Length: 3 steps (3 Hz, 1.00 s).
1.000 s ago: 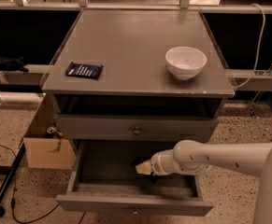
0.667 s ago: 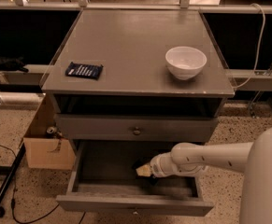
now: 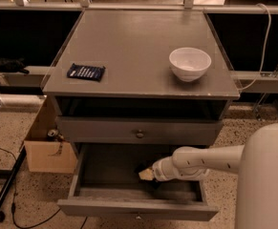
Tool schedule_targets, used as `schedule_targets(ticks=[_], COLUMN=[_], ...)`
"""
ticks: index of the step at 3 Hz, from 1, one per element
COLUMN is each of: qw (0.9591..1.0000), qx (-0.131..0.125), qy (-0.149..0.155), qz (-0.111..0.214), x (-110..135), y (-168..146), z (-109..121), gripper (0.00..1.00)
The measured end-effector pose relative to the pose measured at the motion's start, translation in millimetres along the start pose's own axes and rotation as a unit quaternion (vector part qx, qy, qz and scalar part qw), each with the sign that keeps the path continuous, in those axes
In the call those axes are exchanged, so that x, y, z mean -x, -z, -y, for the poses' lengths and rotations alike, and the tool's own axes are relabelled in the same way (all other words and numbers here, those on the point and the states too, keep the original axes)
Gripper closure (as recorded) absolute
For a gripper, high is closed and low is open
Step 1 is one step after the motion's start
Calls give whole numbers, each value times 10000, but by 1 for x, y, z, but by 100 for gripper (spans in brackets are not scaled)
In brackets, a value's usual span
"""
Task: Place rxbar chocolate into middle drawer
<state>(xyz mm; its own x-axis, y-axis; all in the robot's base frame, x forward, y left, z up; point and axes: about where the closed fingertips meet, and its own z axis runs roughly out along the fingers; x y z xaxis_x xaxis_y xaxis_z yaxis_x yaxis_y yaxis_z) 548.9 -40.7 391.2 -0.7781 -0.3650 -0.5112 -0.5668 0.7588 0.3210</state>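
The middle drawer (image 3: 105, 207) of the grey cabinet stands pulled out at the bottom of the camera view. My gripper (image 3: 146, 174) reaches from the right into this drawer, low over its floor near the middle. A small dark shape (image 3: 141, 168) lies at the gripper's tip; I cannot tell whether it is the rxbar chocolate or shadow. A dark blue-wrapped bar (image 3: 86, 72) with white lettering lies on the cabinet top at the left.
A white bowl (image 3: 190, 63) stands on the cabinet top at the right. The knobbed drawer front (image 3: 139, 133) above the open drawer is closed. A cardboard box (image 3: 48, 149) sits on the floor to the left. My white body (image 3: 265, 180) fills the lower right.
My gripper has stayed at almost the same spot inside the open drawer. More of my white body shows at the right edge. The bar and the bowl have not moved.
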Motion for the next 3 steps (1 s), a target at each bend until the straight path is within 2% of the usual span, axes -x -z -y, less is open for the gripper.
schedule_targets(ticks=[1, 3], qw=[10000, 10000], qx=[-39, -38], qy=[-65, -65], qz=[-21, -21], x=[-7, -7], y=[-10, -10], z=[7, 6], gripper=[96, 50])
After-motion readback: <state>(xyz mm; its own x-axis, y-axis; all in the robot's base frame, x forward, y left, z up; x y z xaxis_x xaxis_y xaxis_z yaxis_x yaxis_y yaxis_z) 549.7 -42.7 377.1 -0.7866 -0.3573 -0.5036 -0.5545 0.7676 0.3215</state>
